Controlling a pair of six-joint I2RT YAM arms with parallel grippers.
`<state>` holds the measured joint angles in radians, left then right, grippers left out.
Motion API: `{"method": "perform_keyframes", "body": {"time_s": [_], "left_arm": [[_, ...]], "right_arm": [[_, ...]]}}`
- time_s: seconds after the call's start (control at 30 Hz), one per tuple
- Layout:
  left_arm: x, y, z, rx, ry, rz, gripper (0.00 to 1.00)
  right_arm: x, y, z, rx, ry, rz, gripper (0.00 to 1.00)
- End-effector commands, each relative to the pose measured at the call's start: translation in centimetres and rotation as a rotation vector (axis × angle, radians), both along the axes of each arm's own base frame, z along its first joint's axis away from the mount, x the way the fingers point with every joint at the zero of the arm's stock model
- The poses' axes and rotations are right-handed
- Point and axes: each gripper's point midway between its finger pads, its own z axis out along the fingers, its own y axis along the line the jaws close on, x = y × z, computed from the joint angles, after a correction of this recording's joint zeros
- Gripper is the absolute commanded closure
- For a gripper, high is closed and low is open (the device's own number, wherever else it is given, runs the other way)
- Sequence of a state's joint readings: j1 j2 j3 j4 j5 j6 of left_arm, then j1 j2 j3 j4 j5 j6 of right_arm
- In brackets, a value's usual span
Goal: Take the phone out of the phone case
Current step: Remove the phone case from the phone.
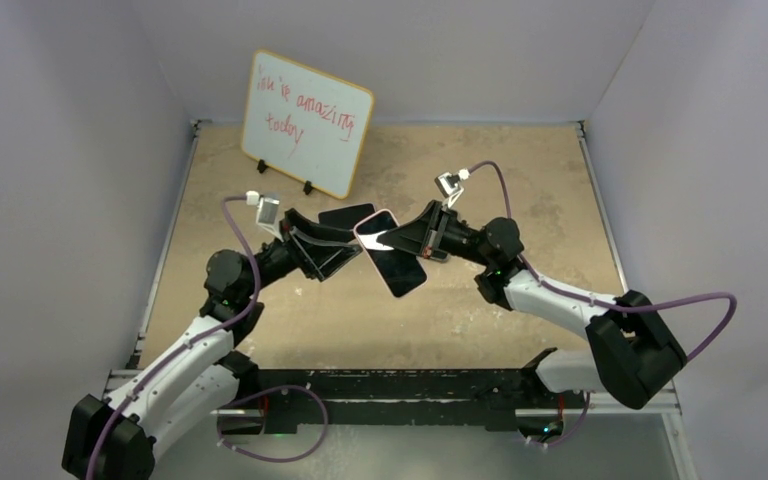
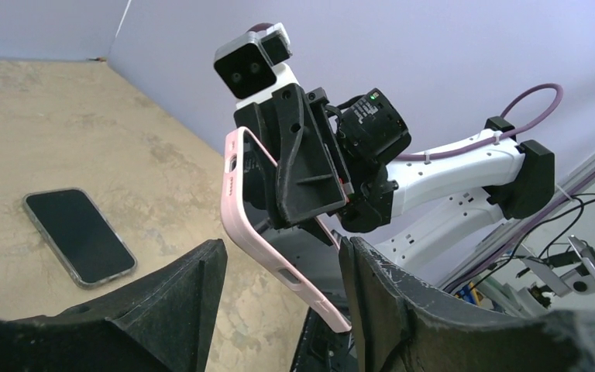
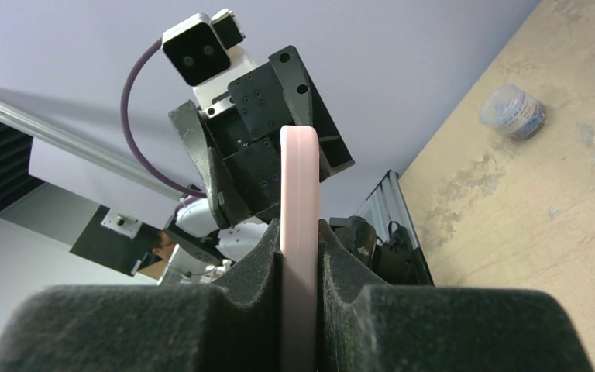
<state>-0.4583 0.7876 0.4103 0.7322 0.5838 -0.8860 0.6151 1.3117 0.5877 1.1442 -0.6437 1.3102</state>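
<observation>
Centre of the top view: pink phone case (image 1: 400,268) held up off the desk (image 1: 520,180), tilted. Right end effector (image 1: 390,241) is clamped on its edge, pads tight on both sides in the right wrist view. The case has a phone in it. Left end effector (image 2: 280,249) is parted wide, fingers (image 2: 201,294) either side of the case's lower end, nothing gripped. Dark phone (image 2: 79,235) lies flat on the desk, left of frame in the left wrist view. Whiteboard (image 1: 305,122) stands upper left.

Red handwriting on the whiteboard (image 1: 305,125) reads "you're amazing today"
</observation>
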Motion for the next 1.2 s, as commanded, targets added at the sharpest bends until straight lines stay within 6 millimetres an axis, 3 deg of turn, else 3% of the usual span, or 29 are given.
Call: {"method": "perform_keyframes", "body": {"time_s": [0.0,0.43,0.83,0.9,1.0,1.17], "left_arm": [[-0.4,-0.4,1.9,-0.020,-0.036,-0.045,0.42],[0.1,-1.8,1.3,-0.001,0.013,-0.134,0.52],[-0.4,-2.2,1.6,-0.029,0.017,-0.195,0.88],[-0.4,-2.3,1.4,-0.029,0.023,-0.198,0.99],[-0.2,-2.0,1.2,-0.062,0.057,-0.181,1.00],[1.1,-0.7,0.7,-0.129,0.158,-0.053,1.00]], "right_arm": [[-0.6,-0.4,4.6,0.085,-0.143,0.004,1.00],[-1.6,0.2,4.9,0.095,-0.168,0.092,1.00],[-2.0,1.2,4.7,0.083,-0.174,0.150,1.00],[-2.1,1.4,4.8,0.083,-0.177,0.156,1.00],[-1.9,1.4,4.8,0.084,-0.169,0.140,1.00],[-1.0,0.3,4.6,0.043,-0.167,0.026,0.75]]}}
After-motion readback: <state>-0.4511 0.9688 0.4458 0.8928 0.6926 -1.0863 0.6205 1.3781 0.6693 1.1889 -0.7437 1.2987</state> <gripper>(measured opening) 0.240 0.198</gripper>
